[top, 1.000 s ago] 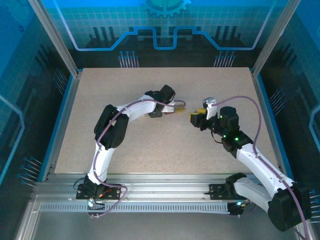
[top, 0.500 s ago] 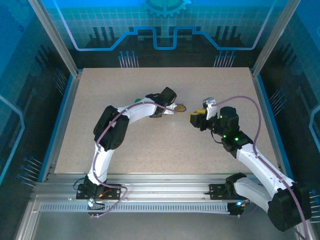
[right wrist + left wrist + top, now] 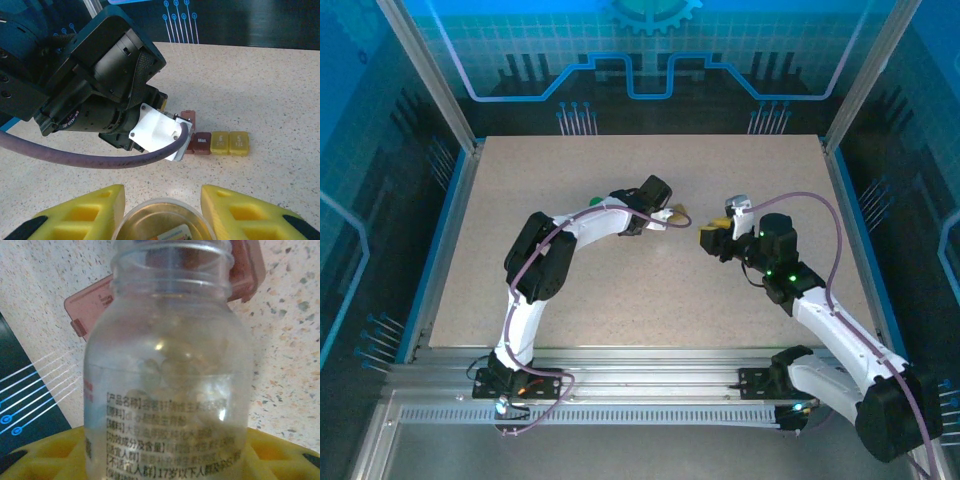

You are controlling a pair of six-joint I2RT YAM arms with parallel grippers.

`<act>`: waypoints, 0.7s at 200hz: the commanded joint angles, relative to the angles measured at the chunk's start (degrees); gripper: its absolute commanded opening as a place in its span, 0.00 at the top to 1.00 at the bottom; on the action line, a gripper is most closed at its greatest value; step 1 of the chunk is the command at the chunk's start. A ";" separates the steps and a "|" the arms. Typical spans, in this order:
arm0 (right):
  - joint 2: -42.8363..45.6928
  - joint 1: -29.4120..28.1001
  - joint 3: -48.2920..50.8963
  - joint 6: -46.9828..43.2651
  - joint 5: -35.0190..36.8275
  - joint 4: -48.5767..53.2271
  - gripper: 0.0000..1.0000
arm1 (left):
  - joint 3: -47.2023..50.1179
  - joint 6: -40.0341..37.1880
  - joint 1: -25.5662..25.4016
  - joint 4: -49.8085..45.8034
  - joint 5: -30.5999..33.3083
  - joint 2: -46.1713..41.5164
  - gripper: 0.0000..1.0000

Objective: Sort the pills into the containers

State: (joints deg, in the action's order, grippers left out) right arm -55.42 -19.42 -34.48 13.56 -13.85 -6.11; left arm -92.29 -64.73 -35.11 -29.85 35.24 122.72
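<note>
The right gripper (image 3: 160,212) clasps a round vessel (image 3: 161,222), cut off at the frame edge and hard to identify. Past it, the left gripper (image 3: 165,460) holds the uncapped bottle (image 3: 165,365) with pale pills (image 3: 167,372) inside. The bottle's long axis runs from the grip, neck first, toward the red box (image 3: 92,305) just beyond, so the left arm is nearer. The bottle hides the box's well. A closed dark red box adjoins it on the side away from that arm, then yellow boxes.
</note>
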 commanded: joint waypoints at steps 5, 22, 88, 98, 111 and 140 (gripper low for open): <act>-0.40 1.03 0.43 0.85 -0.83 -2.38 0.89 | 2.21 -3.57 -0.39 2.19 3.13 -2.69 1.00; -0.41 1.05 0.45 0.85 -0.83 -2.38 0.89 | 3.52 -5.39 -0.47 4.50 4.08 -3.18 1.00; -0.73 0.98 0.44 1.02 -1.12 -2.50 0.89 | 4.93 -8.33 -0.77 7.22 4.68 -4.51 1.00; -0.74 1.05 0.42 1.03 -1.20 -2.55 0.89 | 5.01 -8.09 -0.72 7.01 4.59 -4.43 1.00; -0.85 1.05 0.47 1.09 -1.29 -2.58 0.89 | 5.06 -7.89 -0.75 6.89 4.63 -4.39 1.00; -1.16 1.05 0.47 1.13 -1.39 -2.77 0.89 | 4.90 -6.97 -0.67 6.39 4.27 -4.91 1.00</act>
State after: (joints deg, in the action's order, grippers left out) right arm -56.07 -19.42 -34.48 14.00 -14.17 -7.20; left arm -87.96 -72.03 -35.44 -23.38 38.79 121.01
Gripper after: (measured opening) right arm 0.402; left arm 0.519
